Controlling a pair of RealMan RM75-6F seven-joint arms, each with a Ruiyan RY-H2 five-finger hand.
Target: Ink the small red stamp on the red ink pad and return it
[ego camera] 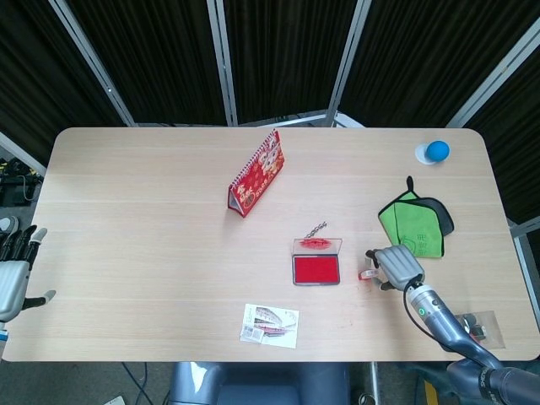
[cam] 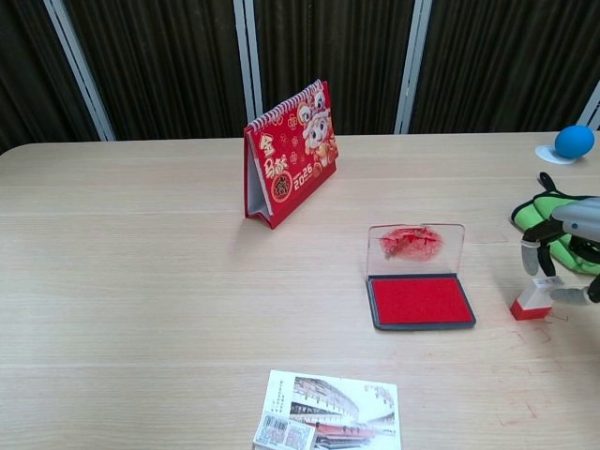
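table [ego camera: 135, 211] | calendar [ego camera: 256, 172] | ink pad [ego camera: 316, 269] | stamp [cam: 531, 301] | green cloth [ego camera: 413, 224] | card [ego camera: 270, 326] | blue ball [ego camera: 437, 151]

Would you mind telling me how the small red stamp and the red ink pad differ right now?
The stamp stands upright with a pale top and red base; the ink pad lies flat, its clear lid raised. The stamp is far smaller than the pad. The right hand is at the stamp; nothing touches the pad. Both rest on the table.

High overhead head view; lower, nearer chest view; same table [ego camera: 152, 253].
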